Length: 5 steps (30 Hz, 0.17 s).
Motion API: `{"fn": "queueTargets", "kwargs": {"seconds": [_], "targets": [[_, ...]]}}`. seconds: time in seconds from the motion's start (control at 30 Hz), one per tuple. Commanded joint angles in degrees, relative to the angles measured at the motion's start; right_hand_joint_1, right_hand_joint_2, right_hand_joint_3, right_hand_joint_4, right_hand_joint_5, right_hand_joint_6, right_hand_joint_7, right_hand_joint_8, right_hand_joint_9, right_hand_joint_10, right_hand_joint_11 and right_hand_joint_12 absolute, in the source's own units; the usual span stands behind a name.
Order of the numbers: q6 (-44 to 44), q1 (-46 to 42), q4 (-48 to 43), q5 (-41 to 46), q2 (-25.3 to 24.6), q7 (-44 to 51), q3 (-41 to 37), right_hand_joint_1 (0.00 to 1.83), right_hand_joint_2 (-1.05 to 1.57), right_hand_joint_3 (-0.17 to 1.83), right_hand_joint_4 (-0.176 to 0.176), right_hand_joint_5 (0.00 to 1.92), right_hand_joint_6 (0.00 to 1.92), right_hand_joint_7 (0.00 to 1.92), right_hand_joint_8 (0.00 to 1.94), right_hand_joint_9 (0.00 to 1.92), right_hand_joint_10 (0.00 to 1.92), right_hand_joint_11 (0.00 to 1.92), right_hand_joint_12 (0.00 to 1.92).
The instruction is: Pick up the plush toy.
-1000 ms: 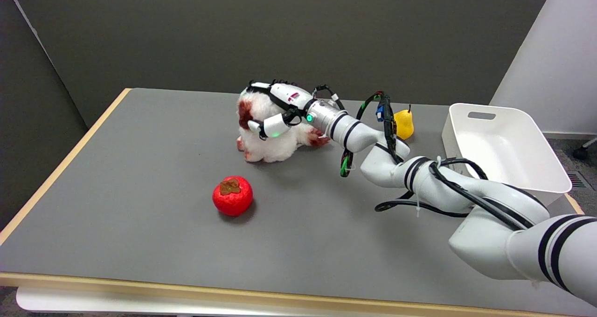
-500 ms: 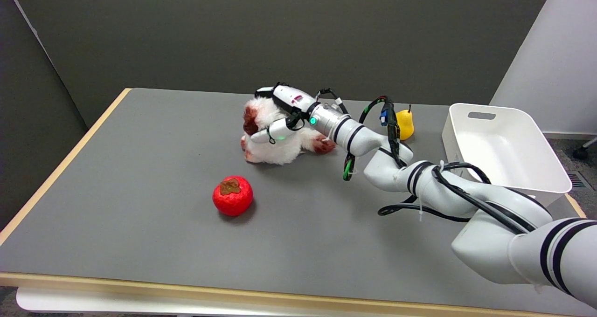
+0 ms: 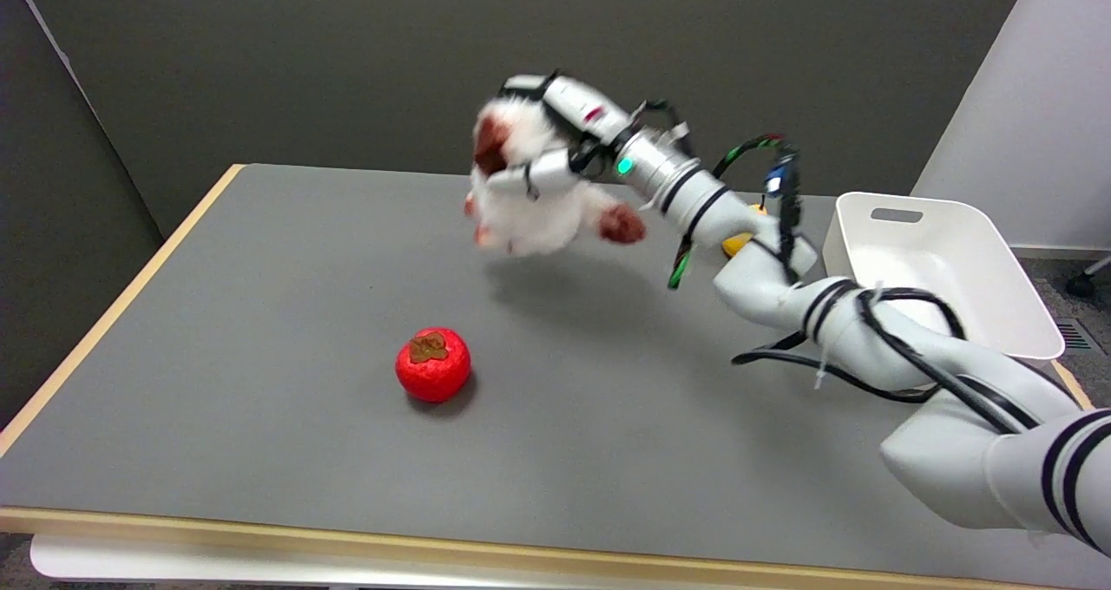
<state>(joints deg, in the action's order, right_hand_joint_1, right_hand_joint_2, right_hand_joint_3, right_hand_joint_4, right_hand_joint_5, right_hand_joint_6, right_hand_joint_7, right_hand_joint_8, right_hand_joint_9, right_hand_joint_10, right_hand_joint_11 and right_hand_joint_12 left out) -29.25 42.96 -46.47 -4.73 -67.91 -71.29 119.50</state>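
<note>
- Our right hand (image 3: 555,143), fingers wrapped around the fluffy white-and-brown plush toy (image 3: 529,213), has raised it off the grey table (image 3: 260,312).
- Red persimmon-shaped toy (image 3: 432,364) lies at seven o'clock from it; white plastic bin (image 3: 937,269) at three.

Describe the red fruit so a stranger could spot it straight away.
Start at the grey table and look left of its middle, nearer the front edge than the white bin at the far right. There sits the red fruit, alone on the surface. Round, bright red with a brown leafy cap, it differs from the fluffy white plush toy above.
</note>
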Motion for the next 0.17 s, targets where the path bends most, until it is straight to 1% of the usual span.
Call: {"fn": "queueTargets", "kwargs": {"seconds": [0.03,0.1,0.17], "targets": [[-1.17,-16.64,-33.11,9.75,18.36,15.93,-29.87,1.34,1.12,0.24,-0.176,0.59,1.69,0.77,1.25,0.79,1.41,0.79,1.68],[-1.32,-20.49,-35.16,12.05,19.48,21.23,-34.82,1.33,1.13,0.24,-0.176,0.57,1.71,0.77,1.27,0.78,1.42,0.79,1.65],[-1.55,-26.32,-37.51,15.55,20.18,27.97,-40.91,1.33,1.14,0.22,-0.176,0.57,1.71,0.77,1.27,0.78,1.42,0.79,1.65]]}}
